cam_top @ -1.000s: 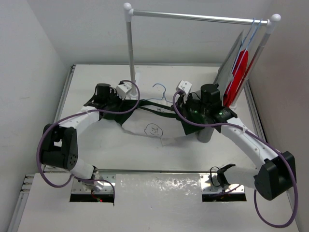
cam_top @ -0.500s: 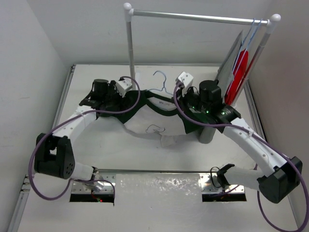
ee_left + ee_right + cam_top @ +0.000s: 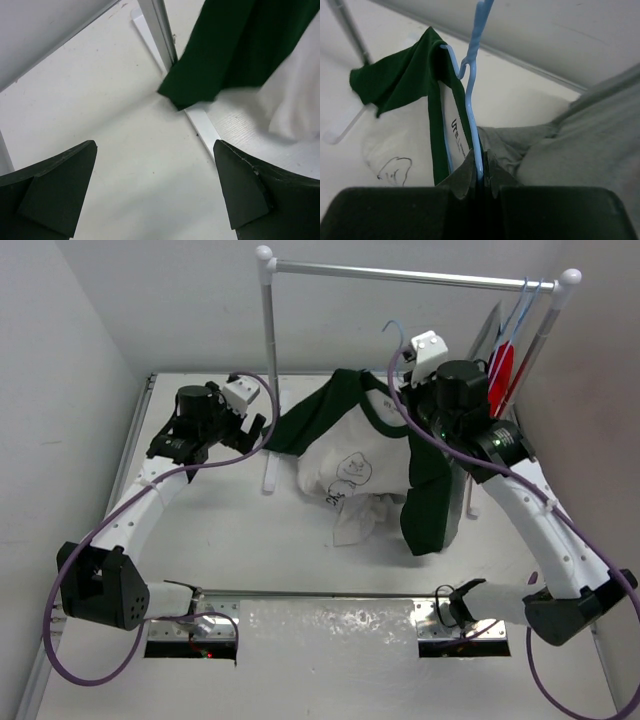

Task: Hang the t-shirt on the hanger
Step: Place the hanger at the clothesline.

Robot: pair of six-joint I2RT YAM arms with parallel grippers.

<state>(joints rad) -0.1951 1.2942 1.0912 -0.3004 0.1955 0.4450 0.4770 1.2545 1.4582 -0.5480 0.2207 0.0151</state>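
The right gripper (image 3: pixel 479 174) pinches the thin wire of the hanger (image 3: pixel 471 112) at upper centre-right of the top view, with the t-shirt (image 3: pixel 355 455) draped from it and its hem crumpled on the table (image 3: pixel 200 540). The left gripper (image 3: pixel 155 145), upper left, is spread and empty. On so narrow a pinch the wire could swivel and shed the shirt, or a sleeve could catch the rail post (image 3: pixel 268 360).

The t-shirt (image 3: pixel 365 445) is cream with dark green sleeves; the hanger (image 3: pixel 473 125) pale blue.
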